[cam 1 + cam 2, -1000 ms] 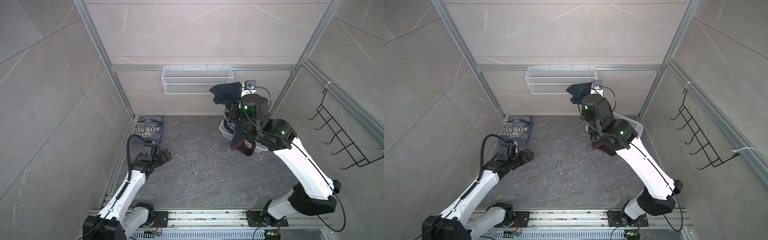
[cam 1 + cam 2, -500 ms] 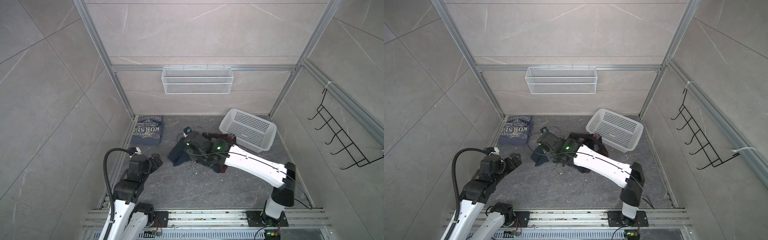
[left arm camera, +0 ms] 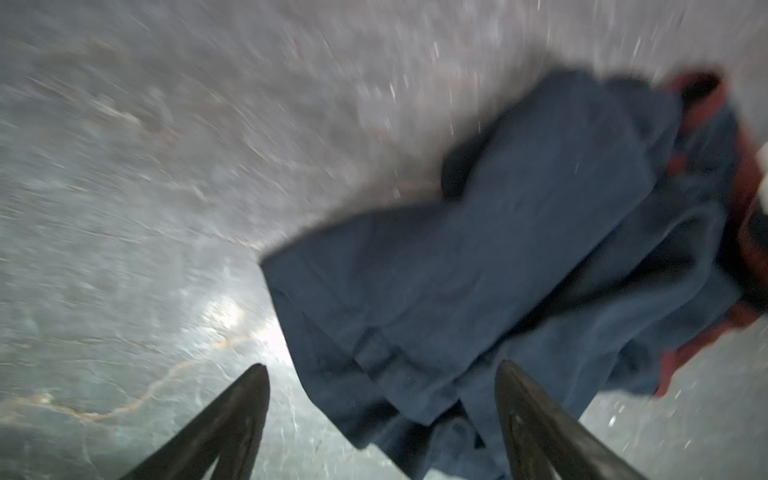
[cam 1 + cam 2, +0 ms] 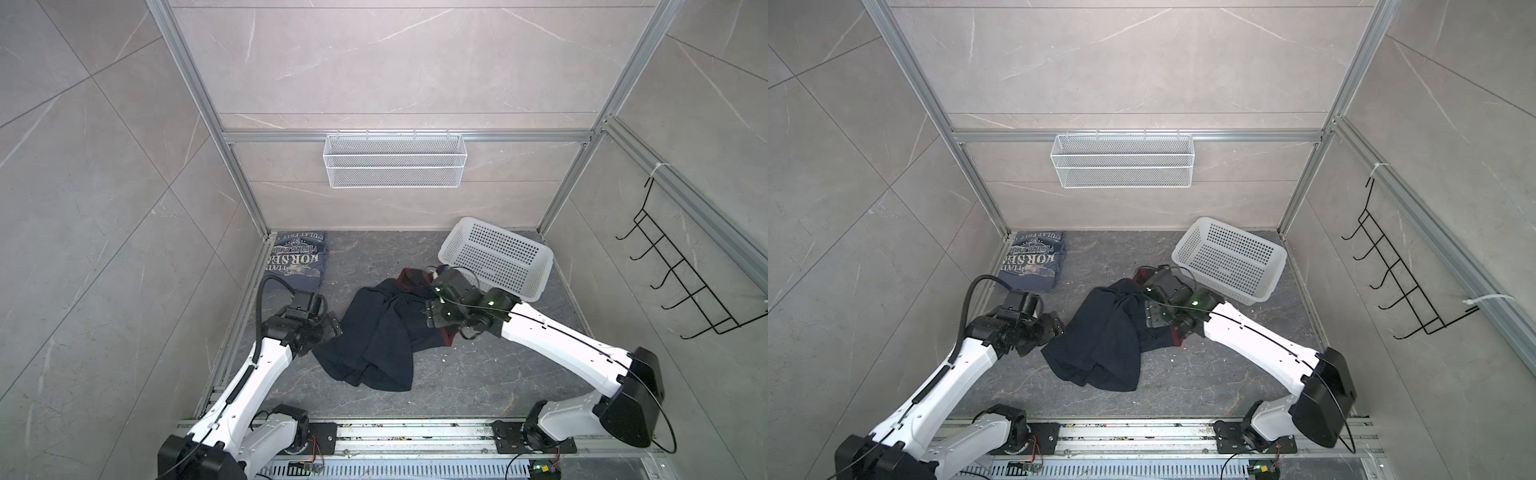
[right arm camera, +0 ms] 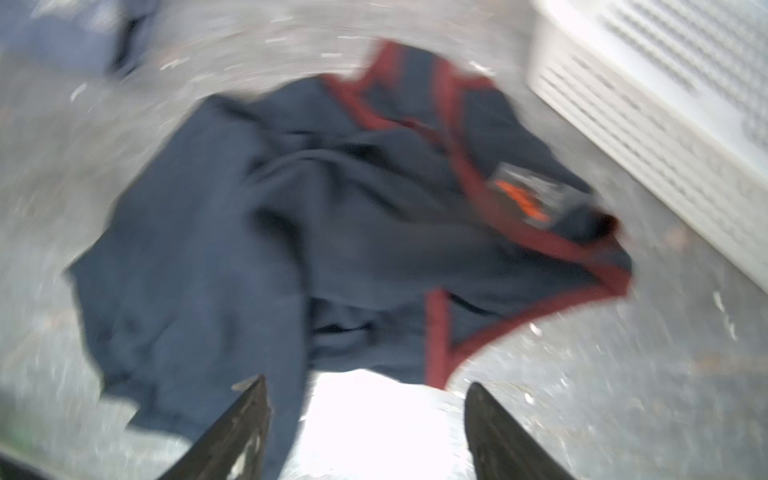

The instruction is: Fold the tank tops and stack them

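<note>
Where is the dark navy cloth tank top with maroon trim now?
The navy tank top lies crumpled mid-floor in both top views, beside the white perforated plastic basket, on its left.

walls: grey tile | floor: dark veined stone | back: white wire shelf | side: black hook rack

Two tops are here, a slate-blue tank top and a navy tank top; one plastic basket, one wire basket, one hook rack.

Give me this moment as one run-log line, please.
navy tank top: crumpled on floor | blue tank top: folded, far left | left gripper: open | right gripper: open
</note>
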